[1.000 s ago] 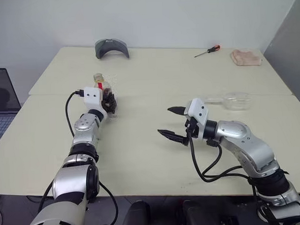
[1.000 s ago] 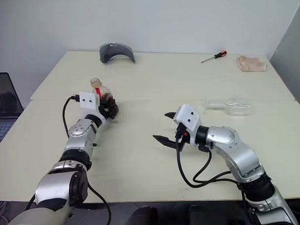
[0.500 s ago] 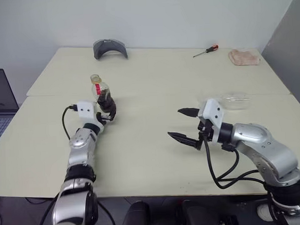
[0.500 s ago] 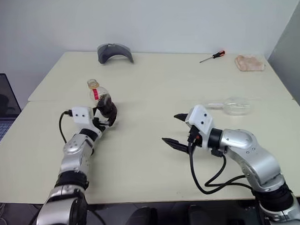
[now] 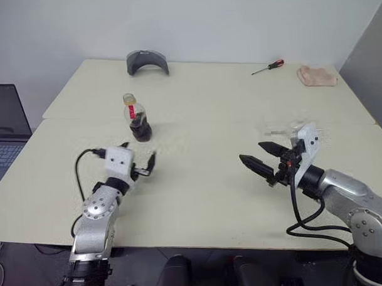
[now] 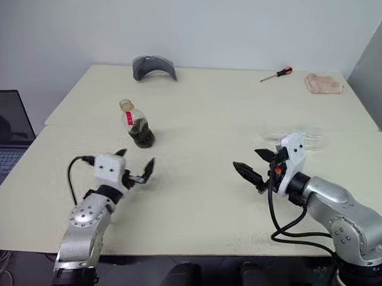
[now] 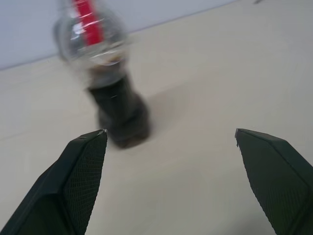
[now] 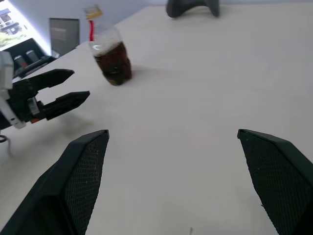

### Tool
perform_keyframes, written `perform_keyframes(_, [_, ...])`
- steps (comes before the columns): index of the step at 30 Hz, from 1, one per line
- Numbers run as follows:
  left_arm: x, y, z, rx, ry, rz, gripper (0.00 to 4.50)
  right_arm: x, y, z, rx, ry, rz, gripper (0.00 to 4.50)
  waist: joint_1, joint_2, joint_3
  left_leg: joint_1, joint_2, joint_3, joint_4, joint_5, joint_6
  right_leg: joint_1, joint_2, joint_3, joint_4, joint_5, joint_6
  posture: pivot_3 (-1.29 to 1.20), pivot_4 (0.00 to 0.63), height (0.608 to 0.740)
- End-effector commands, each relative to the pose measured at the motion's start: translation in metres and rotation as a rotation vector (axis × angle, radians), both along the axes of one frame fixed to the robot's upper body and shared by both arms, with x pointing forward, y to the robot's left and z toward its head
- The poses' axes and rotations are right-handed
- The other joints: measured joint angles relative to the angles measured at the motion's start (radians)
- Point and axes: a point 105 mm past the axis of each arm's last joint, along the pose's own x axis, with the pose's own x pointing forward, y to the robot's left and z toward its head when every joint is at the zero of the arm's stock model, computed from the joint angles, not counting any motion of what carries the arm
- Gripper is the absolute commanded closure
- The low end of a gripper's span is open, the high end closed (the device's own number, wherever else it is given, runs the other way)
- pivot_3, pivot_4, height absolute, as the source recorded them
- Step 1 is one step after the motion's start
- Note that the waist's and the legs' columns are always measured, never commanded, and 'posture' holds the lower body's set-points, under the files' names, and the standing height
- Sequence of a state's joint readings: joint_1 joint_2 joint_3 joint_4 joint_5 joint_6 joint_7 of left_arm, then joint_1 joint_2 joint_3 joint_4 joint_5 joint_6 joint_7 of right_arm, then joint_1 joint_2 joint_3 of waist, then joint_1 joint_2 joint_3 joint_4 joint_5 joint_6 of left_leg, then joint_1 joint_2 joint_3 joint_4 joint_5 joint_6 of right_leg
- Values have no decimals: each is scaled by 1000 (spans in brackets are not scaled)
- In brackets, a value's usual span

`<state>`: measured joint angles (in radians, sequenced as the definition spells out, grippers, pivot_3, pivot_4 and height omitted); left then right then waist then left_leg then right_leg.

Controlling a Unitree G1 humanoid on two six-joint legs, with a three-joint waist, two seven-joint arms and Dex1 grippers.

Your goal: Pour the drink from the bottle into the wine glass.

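Pale cream table (image 5: 198,180) against a plain white wall; laptop (image 5: 8,124) off the left edge.

Head views: bottle (image 5: 138,118) upright on left half of table, dark drink (image 5: 140,128) in lower part, open mouth with yellowish ring, red strip at neck. Left gripper (image 5: 137,162) nearer than bottle, apart from it, fingers spread wide, empty. Right gripper (image 5: 262,159) on right side, fingers wide, empty. Wine glass (image 5: 289,126) lying on its side just behind right gripper, faint. Grey curved object (image 5: 147,60), screwdriver (image 5: 267,66), pinkish cloth (image 5: 317,76) along far edge.

Left wrist view: bottle (image 7: 105,73) ahead, nearer one finger (image 7: 78,181), no contact.

Right wrist view: bottle (image 8: 108,55) far across table, left gripper (image 8: 73,88) nearby, fingers parted.
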<state>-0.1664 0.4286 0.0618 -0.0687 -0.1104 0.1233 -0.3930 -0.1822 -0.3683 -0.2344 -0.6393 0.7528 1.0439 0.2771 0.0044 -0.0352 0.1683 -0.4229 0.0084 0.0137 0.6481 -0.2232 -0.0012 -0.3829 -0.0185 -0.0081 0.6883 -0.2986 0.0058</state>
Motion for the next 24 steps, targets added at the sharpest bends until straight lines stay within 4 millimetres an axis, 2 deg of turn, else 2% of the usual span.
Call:
perform_keyframes(1, [5, -19, 12, 66, -39, -161, 40, 14, -18, -3, 98, 59, -219, 0, -4, 0, 0, 0, 0, 0, 0, 0, 0, 0, 0, 0, 1, 0, 0, 0, 150, 740])
perform_keyframes(6, [18, -54, 32, 58, -41, -412, 40, 44, -34, 4, 389, 94, -544, 0, -10, 1, 0, 1, 0, 1, -1, 0, 0, -2, 1, 1, 3, -1, -1, 0, 150, 740])
perform_keyframes(8, [19, -65, 38, 43, -37, -484, 40, 52, -37, 1, 452, 125, -605, 0, -10, 1, 0, 1, 0, 1, -1, 0, 0, -3, 1, 1, 3, -1, -1, 0, 150, 740])
perform_keyframes(12, [18, -88, 50, 6, 6, -683, 40, 67, -37, -8, 581, 186, -680, 0, -10, 1, 0, -1, 0, 1, -2, 0, 0, -3, 1, 1, 2, -1, -1, 0, 150, 740])
perform_keyframes(17, [10, -102, 54, 42, 68, -842, 40, 80, -37, -19, 730, 238, -761, 0, -15, 2, 1, -1, 0, 1, -2, 0, 0, -3, 1, 1, 2, -1, -2, 0, 150, 740])
perform_keyframes(20, [8, -107, 58, 58, 68, -876, 40, 88, -32, -22, 847, 250, -753, 0, -23, 2, 1, -1, 0, 1, -2, 1, 0, -4, 2, 1, 3, -1, -2, 0, 150, 740])
perform_keyframes(24, [7, -110, 59, 53, 72, -888, 40, 98, -25, -26, 895, 281, -721, 0, -32, 3, 1, -1, 1, 1, -2, 1, 0, -4, 2, 1, 4, -2, -3, 0, 150, 740])
